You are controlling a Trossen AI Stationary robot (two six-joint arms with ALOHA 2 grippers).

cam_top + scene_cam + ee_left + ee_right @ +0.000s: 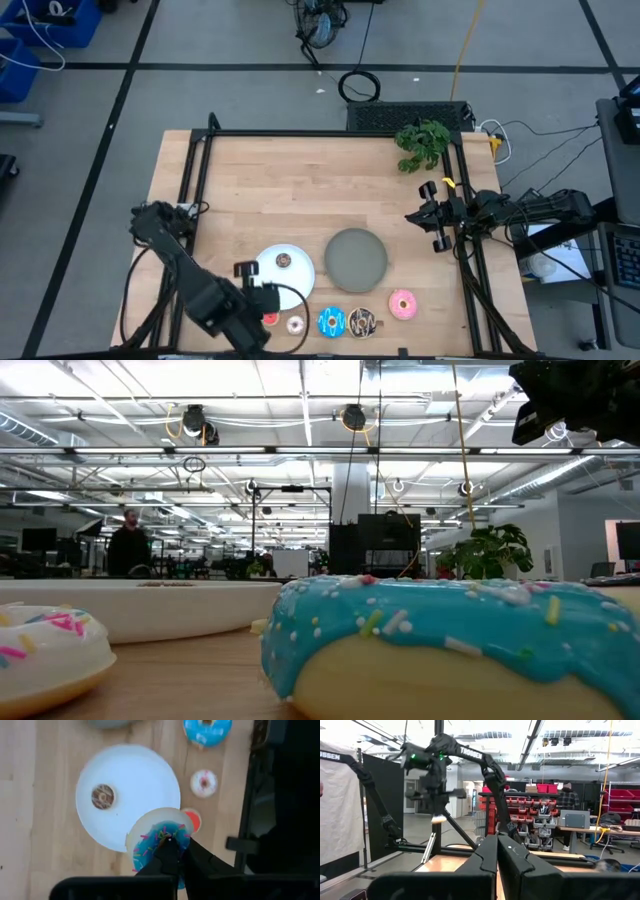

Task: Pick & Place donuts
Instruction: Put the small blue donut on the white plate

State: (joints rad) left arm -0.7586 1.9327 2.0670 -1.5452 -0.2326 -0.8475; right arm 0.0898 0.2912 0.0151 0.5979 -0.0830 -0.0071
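The surface is a light wooden table top (300, 190) with a black metal frame around it, standing on a grey floor crossed by dark lines. A green leafy plant (422, 143) sits at the far right corner of the table. In the low view the room behind is a wide hall with white ceiling lights, and a person in dark clothes (128, 546) stands far back. In the right wrist view red storage bins fill shelves in the background. The word "TROSSEN" can be read in white on the black arm there; other writing is too small to read.

The left gripper (170, 851) hangs above the near edge of the round white plate (300, 280), and its fingers are clamped on a tiny blue donut with coloured sprinkles (159, 838). A tiny brown donut (283, 261) lies on the white plate. A tiny red donut (270, 319) and a tiny whitish-pink donut (295, 324) lie on the wood just beside this plate. The bright blue donut (331, 321) and the dark brown donut with sprinkles (362, 322) lie next to each other near the front edge, and the pink donut (402, 304) lies further right. The round grey plate (356, 259) holds nothing.

The right gripper (412, 215) waits at the right side of the table, its fingers pressed together.
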